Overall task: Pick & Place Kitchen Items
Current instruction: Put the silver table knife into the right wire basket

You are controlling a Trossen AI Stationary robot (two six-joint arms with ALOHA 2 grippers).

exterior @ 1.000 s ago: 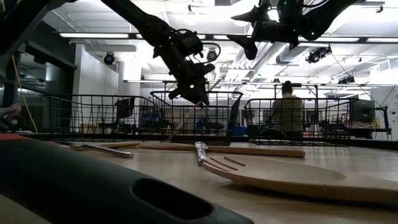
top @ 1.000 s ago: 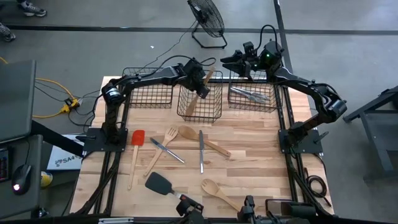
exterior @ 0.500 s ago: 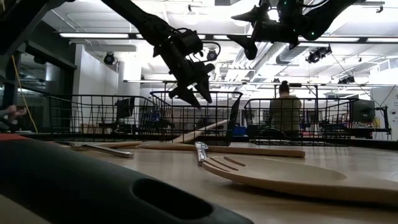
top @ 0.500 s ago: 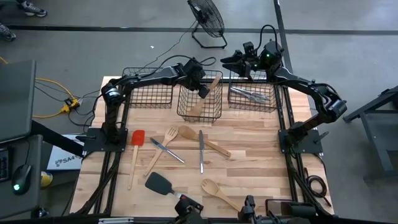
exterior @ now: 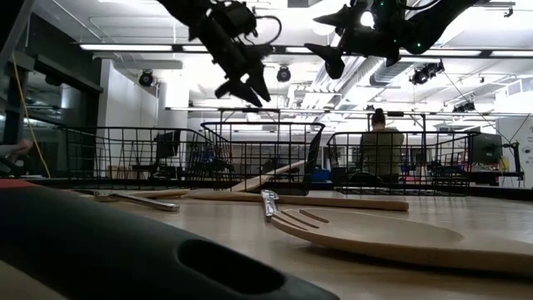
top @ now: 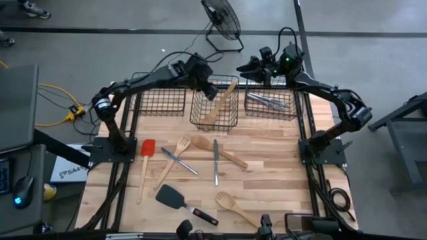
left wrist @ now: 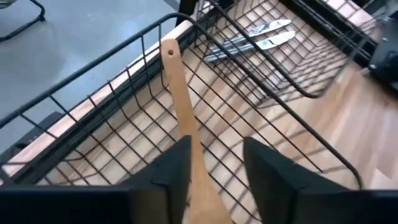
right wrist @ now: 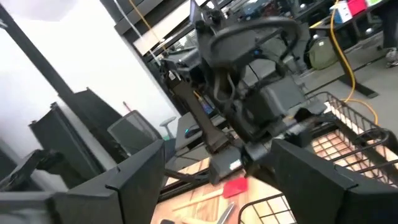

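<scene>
My left gripper hangs open above the middle wire basket, well clear of its rim in the low view. A pale wooden spatula lies slanted in that basket, blade on the floor and handle end leaning at the far-right rim. In the left wrist view my open fingers stand above the spatula without touching it. My right gripper waits open, high over the far edge of the right basket, which holds silver cutlery.
On the table lie a red-headed spatula, a wooden fork, two silver knives, a long wooden spoon, a black turner and another wooden spoon. The left basket stands beside the middle one. A person stands beyond the table.
My left gripper opened and let go of the wooden spatula, then rose and drew back toward the table's far-left. The spatula dropped and tipped over, and now leans slanted in the middle basket.
</scene>
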